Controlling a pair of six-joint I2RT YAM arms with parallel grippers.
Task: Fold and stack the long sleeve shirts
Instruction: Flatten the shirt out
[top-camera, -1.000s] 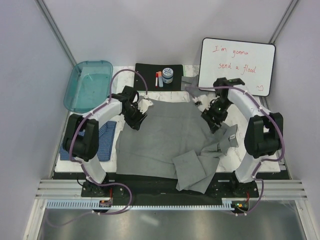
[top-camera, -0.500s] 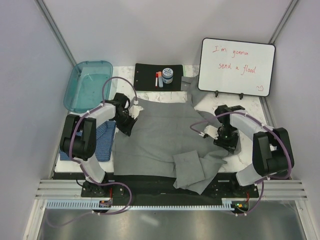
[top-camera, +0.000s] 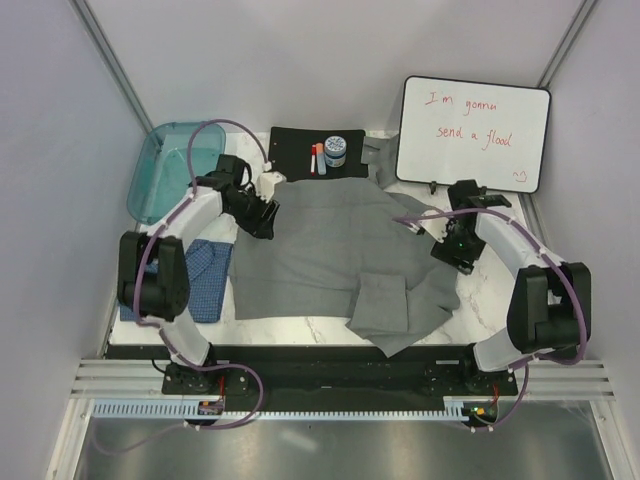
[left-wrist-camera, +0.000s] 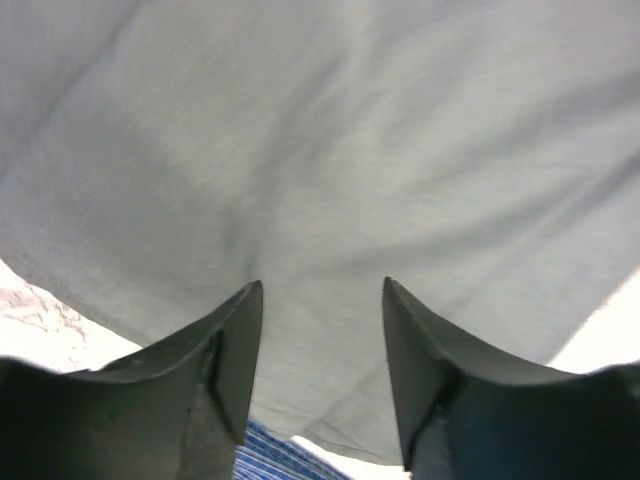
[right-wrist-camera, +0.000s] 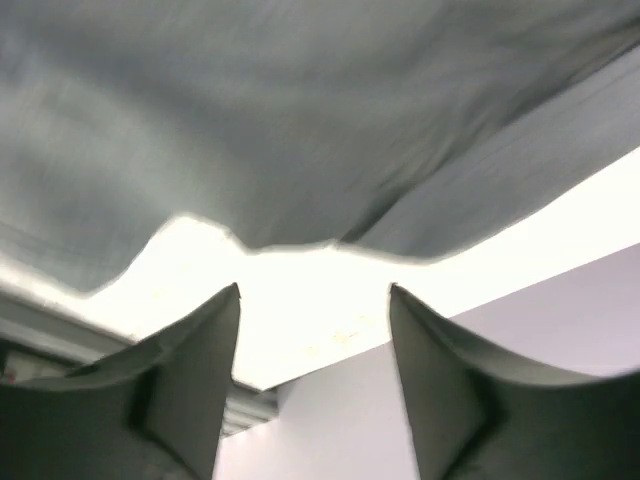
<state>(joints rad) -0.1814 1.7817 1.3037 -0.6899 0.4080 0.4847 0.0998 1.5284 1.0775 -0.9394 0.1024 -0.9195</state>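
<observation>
Top external: grey shirt (top-camera: 320, 245) lay spread flat across the middle of the table (top-camera: 300, 328), a folded flap at its near right corner hanging over the near edge. Blue shirt (top-camera: 207, 283) lay folded at the table's left side, just beside the grey one, partly under the left arm. Left gripper (top-camera: 263, 213) sat over the grey shirt's far left corner, right gripper (top-camera: 452, 250) at its right edge. Teal tray (top-camera: 160, 195) stood far left, whiteboard (top-camera: 475, 132) far right. Left wrist: left gripper (left-wrist-camera: 320, 300) hung open, fingers (left-wrist-camera: 235, 345) apart, grey shirt (left-wrist-camera: 330, 150) filling the view, nothing pinched. Right wrist: right gripper (right-wrist-camera: 315, 295) was open too, fingers (right-wrist-camera: 205, 350) spread over bright tabletop, grey shirt (right-wrist-camera: 300, 120) edge just beyond the tips.
</observation>
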